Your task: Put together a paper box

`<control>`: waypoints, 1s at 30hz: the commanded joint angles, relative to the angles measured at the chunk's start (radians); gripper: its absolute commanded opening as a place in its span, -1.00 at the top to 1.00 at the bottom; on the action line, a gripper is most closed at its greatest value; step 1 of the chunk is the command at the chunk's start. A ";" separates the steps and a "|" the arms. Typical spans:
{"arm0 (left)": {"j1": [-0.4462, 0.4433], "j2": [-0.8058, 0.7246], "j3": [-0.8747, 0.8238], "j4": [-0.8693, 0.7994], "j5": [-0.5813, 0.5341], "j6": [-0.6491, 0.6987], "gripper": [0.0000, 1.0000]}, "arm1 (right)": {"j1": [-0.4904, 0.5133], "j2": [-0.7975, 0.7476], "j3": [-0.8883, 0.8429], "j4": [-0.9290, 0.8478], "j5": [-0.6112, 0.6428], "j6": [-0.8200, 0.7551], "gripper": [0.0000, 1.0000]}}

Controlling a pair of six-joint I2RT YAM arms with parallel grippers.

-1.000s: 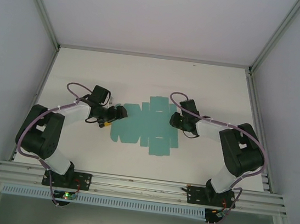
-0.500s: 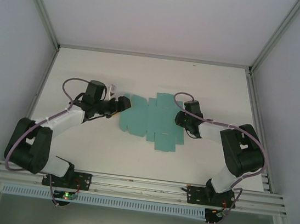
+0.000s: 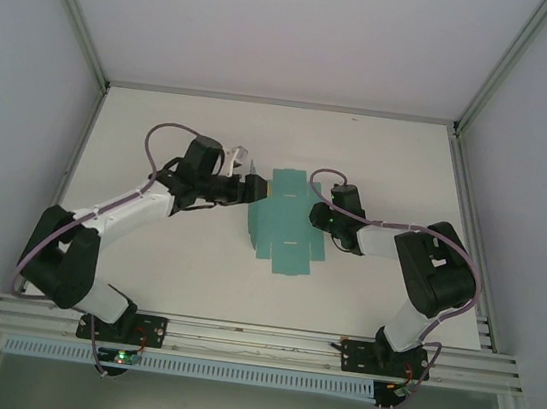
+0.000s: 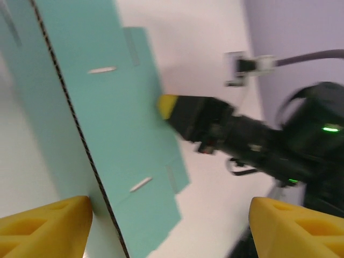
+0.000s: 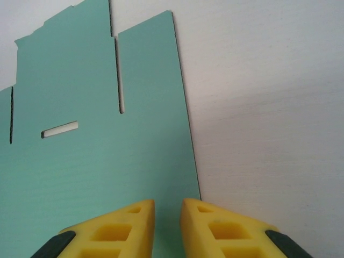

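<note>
White worktop [image 3: 162, 129] between pale walls, and near its middle lies the paper box [image 3: 285, 234]. It is not yet a box, just a partly folded teal die-cut sheet with flaps, slots and a perforated fold line [image 4: 88, 156]. At the sheet's ten o'clock edge I have the left hand [image 3: 251, 189], its yellow fingers [image 4: 45, 226] spread wide with the card's edge between them, gripping nothing. At two o'clock the right hand [image 3: 324, 215] sits tip-down at the opposite edge, its pads [image 5: 126, 226] almost together with nothing in them. Whether they press the card I cannot tell.

My worry is that if the left hand closes off the fold line, it creases a panel or tears the perforation. If the right tips slip off the edge, the card skates across the smooth worktop. The hands are near each other, so an overreach could knock them together.
</note>
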 commanded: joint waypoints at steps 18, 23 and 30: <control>-0.070 0.100 0.159 -0.368 -0.381 0.123 0.71 | 0.039 0.005 -0.017 -0.380 -0.055 -0.038 0.31; -0.070 -0.022 0.152 -0.327 -0.345 0.168 1.00 | -0.003 -0.231 0.025 -0.476 -0.031 -0.097 -0.09; -0.069 -0.282 0.119 -0.192 -0.175 0.225 1.00 | -0.201 -0.681 -0.014 -0.436 -0.281 -0.211 -0.91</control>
